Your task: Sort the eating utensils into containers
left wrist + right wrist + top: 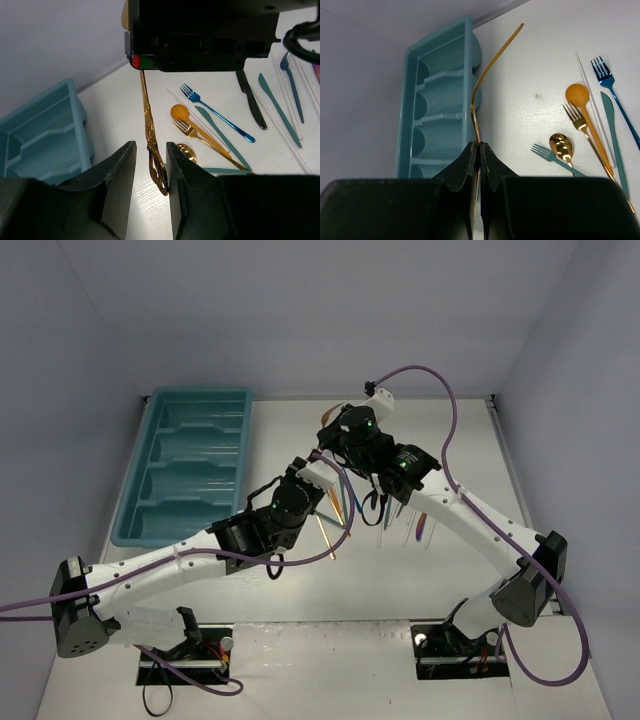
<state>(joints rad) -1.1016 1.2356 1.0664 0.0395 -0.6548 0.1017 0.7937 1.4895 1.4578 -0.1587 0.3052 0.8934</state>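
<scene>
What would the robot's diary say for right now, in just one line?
right fingers: shut on gold utensil | left fingers: open around its ornate end | other utensils: on table | tray: no utensils seen

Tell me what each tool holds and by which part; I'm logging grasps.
The right tool pinches the gold utensil near its middle; the open left tool flanks its ornate handle, holding nothing.
</scene>
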